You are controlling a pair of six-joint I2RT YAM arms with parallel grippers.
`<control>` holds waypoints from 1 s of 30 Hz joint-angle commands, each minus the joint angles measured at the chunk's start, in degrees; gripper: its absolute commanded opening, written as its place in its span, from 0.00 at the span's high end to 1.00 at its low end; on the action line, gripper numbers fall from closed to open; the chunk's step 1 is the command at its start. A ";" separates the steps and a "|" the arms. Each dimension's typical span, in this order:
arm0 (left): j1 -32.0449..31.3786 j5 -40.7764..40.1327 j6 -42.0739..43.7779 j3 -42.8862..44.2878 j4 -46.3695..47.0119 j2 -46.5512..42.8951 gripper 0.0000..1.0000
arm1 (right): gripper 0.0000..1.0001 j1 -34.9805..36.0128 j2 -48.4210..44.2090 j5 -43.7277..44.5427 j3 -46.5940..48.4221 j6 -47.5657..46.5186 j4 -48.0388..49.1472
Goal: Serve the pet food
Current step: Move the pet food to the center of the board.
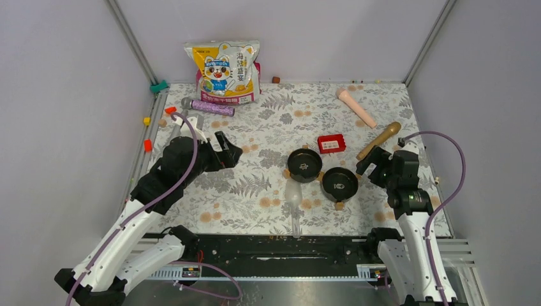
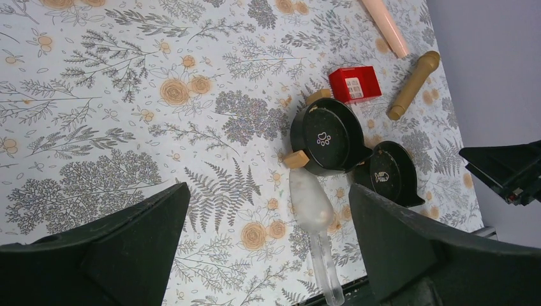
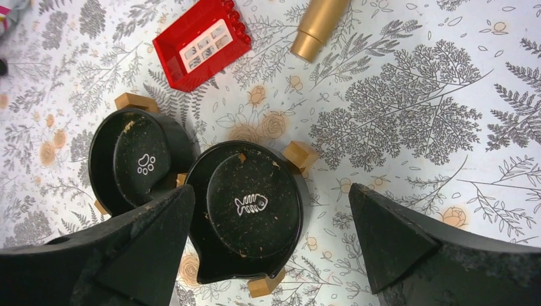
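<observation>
from above, the pet food bag [image 1: 222,71] stands upright against the back wall in the upper left of the frame, well apart from both arms. no loose kibble shows anywhere, so the food is presumably inside it. a purple cylinder [image 1: 210,106] lies just in front of the bag, in the way of a straight reach. two black bowls, the paw bowl [image 1: 304,164] and the fish bowl [image 1: 339,183], sit touching at centre right, probably set there as the serving spot. a clear scoop [image 1: 293,199] lies just below the paw bowl, handle toward the bottom edge, handy for either arm. the left gripper [image 1: 228,149] hangs wide and empty at centre left, over open cloth. the right gripper [image 1: 369,164], also spread wide and holding nothing, hovers just right of the fish bowl.

left wrist view: the spread fingers frame the scoop and bowls. a red box [image 2: 355,83] and a tan wooden roller [image 2: 415,84] crowd the upper right, near the table edge.

right wrist view: the fish bowl lies between the fingers, the paw bowl left of them, both with only crumbs inside. small tan blocks [image 3: 300,155] touch their rims, and the right half of the frame is the freer side.
</observation>
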 commanded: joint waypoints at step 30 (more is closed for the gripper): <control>0.14 -11.71 4.23 8.61 4.72 10.50 0.01 | 0.00 0.53 -4.35 -4.87 -2.45 4.16 4.10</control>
